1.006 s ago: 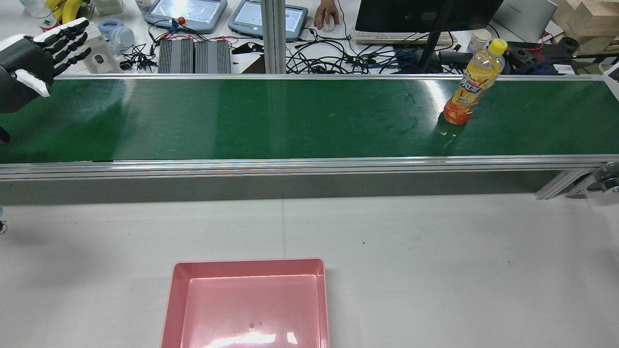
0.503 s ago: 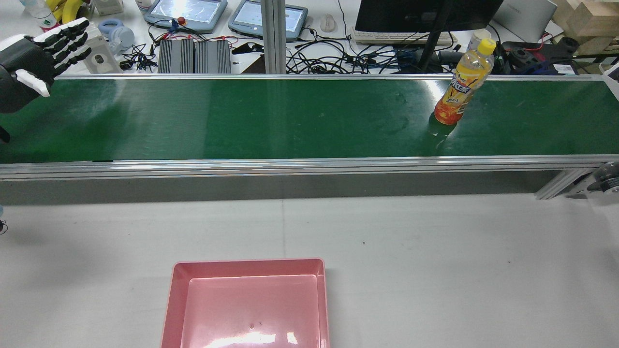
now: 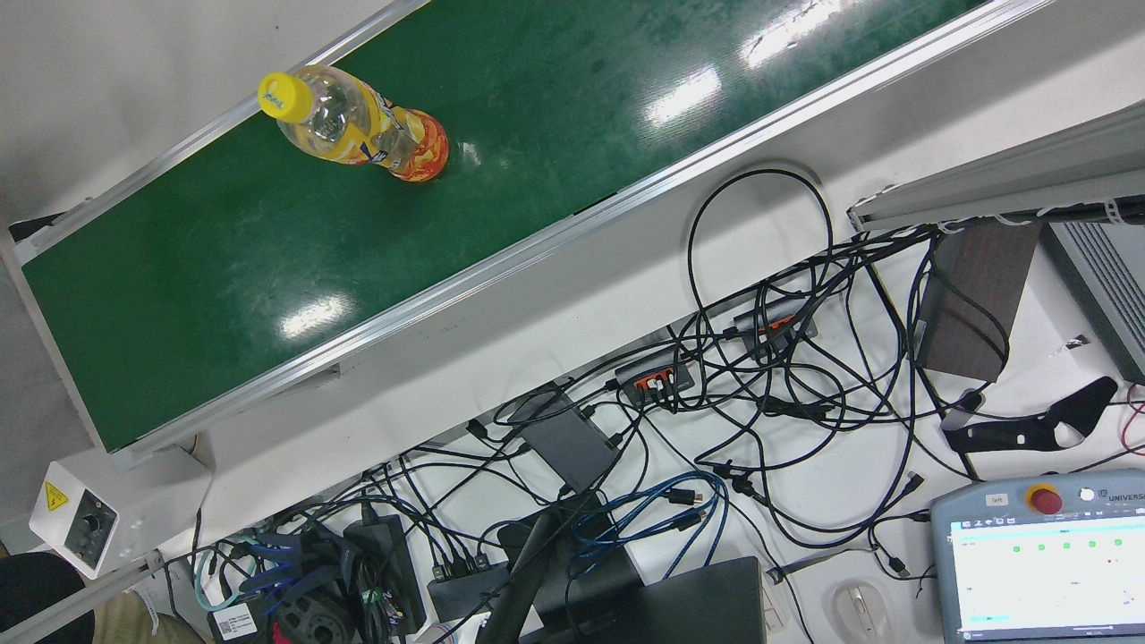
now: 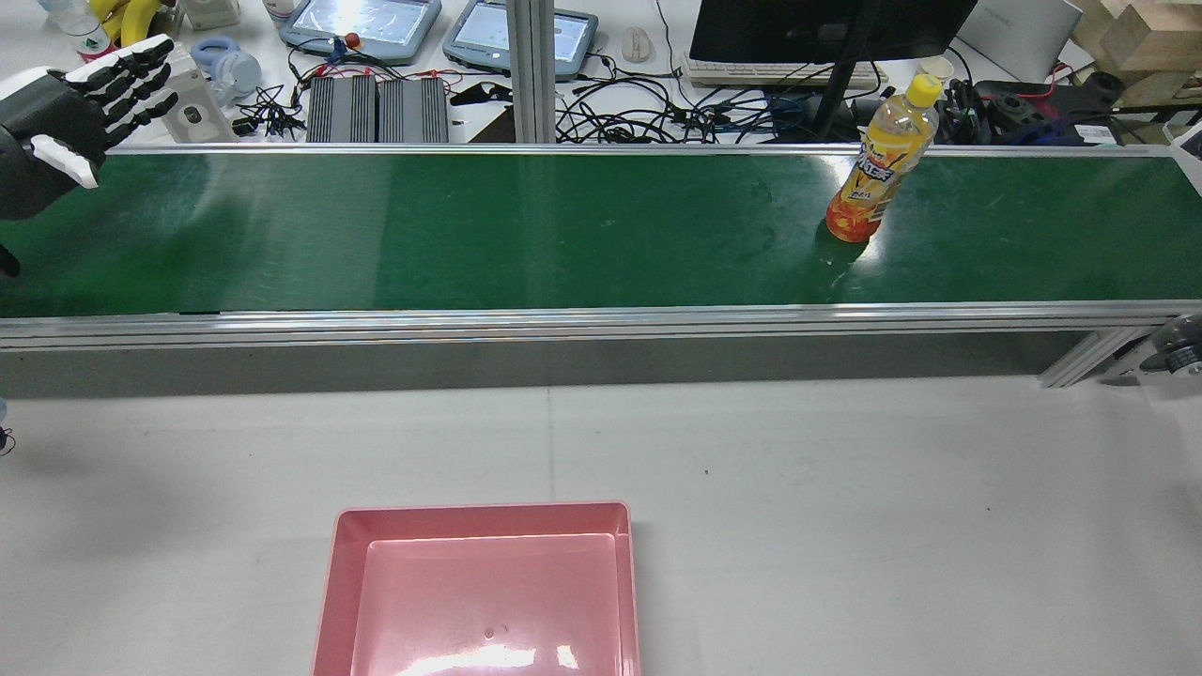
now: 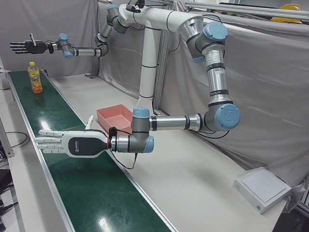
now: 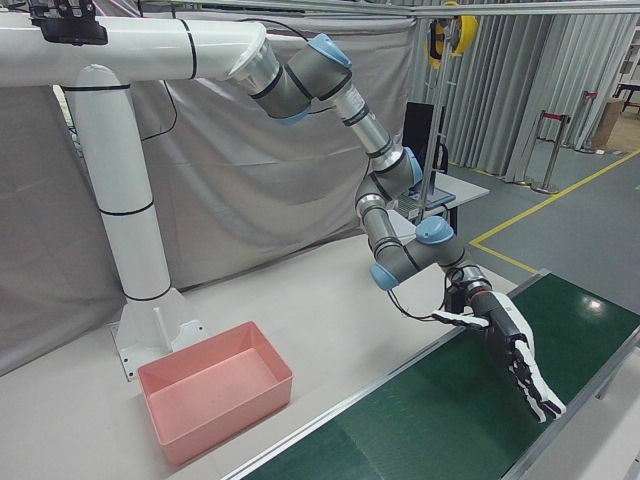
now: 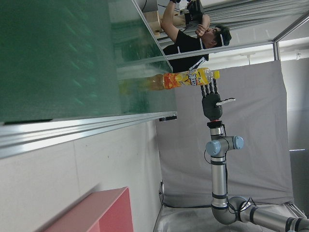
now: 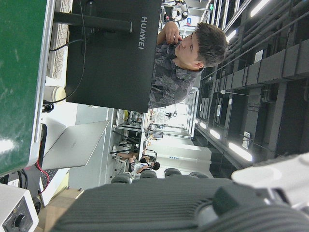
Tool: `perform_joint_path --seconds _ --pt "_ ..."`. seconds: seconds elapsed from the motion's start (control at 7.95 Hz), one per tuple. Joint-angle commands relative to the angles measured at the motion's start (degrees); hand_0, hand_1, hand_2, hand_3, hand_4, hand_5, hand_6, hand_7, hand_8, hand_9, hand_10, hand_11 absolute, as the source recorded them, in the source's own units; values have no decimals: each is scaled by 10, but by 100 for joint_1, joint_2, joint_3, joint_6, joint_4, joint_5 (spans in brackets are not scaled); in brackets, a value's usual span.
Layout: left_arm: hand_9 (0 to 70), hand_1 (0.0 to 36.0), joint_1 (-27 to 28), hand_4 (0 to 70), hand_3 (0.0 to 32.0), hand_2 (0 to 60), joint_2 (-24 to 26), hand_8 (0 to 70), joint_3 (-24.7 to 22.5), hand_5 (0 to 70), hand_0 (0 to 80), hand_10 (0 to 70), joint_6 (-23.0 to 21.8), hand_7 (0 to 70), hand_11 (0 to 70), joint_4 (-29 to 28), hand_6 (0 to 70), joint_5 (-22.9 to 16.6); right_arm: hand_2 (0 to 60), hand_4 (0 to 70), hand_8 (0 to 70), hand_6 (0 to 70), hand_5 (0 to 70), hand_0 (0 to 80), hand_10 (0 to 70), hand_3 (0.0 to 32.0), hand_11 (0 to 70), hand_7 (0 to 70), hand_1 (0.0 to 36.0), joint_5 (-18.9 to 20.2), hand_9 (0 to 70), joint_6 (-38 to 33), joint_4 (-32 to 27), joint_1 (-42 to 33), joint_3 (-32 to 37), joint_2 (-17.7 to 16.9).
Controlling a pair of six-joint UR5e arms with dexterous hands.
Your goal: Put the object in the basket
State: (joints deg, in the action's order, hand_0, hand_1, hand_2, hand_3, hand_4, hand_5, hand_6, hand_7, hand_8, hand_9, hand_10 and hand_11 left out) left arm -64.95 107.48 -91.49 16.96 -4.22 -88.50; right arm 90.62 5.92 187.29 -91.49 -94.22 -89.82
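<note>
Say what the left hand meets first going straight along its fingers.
Likely the white box beyond the conveyor belt; the left hand points across the belt, above it, though depth is unclear.

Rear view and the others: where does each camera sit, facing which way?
Front view: overhead, looks down on green conveyor belt and orange plastic bottle with yellow cap; no hand.
Rear view: high behind robot, faces forward over belt; left hand, pink plastic basket.
Left-front view: front corner, along belt; both hands, right hand far.
Right-front view: other corner; left hand.
Left hand view: sideways, along belt toward bottle, right hand.
Right hand view: sideways, toward black monitor; own hand blurred.
Shared: bottle in four views.
</note>
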Motion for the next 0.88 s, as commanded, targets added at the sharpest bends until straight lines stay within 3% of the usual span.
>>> perform_joint_path --seconds 0.0,0.75 --pt "2 14 0 95 0 0 1 0 -9 77 541 31 0 0 58 0 0 0 0 0 0 0 0 0 0 0 0 0 0 0 0 6 0 0 9 0" --pt "3 14 0 95 0 0 19 0 -9 79 543 32 -8 0 59 0 0 0 0 0 0 0 0 0 0 0 0 0 0 0 0 -3 0 0 9 0"
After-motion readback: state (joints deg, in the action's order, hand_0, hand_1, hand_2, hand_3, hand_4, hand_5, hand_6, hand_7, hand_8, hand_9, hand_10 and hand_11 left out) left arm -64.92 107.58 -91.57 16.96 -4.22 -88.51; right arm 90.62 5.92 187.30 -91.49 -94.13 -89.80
